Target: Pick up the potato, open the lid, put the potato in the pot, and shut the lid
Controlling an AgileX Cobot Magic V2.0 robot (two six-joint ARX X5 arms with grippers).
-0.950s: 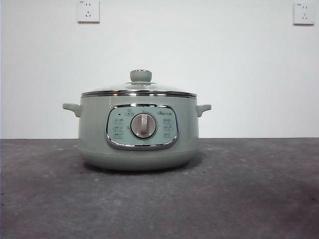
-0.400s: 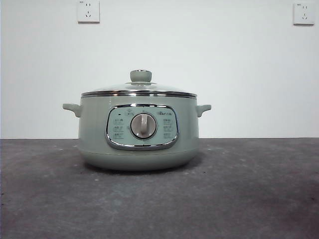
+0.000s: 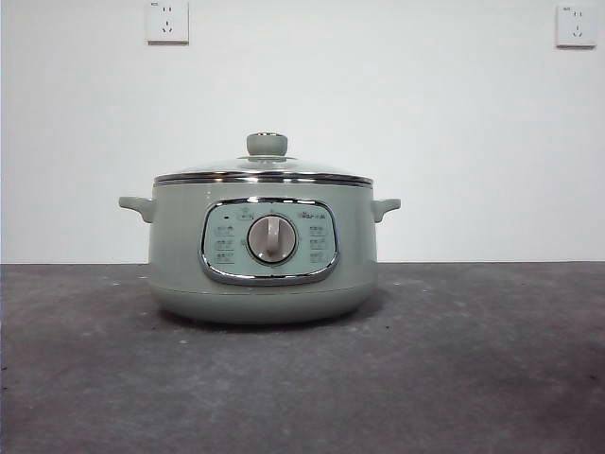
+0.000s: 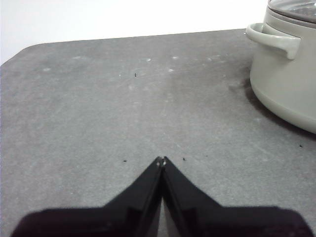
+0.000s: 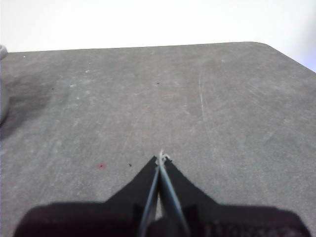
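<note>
The sage-green pot (image 3: pixel 263 251) stands in the middle of the dark table in the front view. The glass lid (image 3: pixel 264 170) with its green knob (image 3: pixel 267 144) sits closed on it. The potato is out of view. My left gripper (image 4: pixel 161 160) is shut and empty over bare table, with the pot (image 4: pixel 289 74) and one of its side handles (image 4: pixel 274 39) off to its side. My right gripper (image 5: pixel 161 159) is shut and empty over bare table, with only a sliver of the pot (image 5: pixel 2 84) at the picture's edge.
The grey table (image 3: pixel 473 359) runs to a white wall with two sockets (image 3: pixel 167 21) (image 3: pixel 576 26). The table's rounded corners show in both wrist views. A small red speck (image 5: pixel 101 166) lies on the table near the right gripper.
</note>
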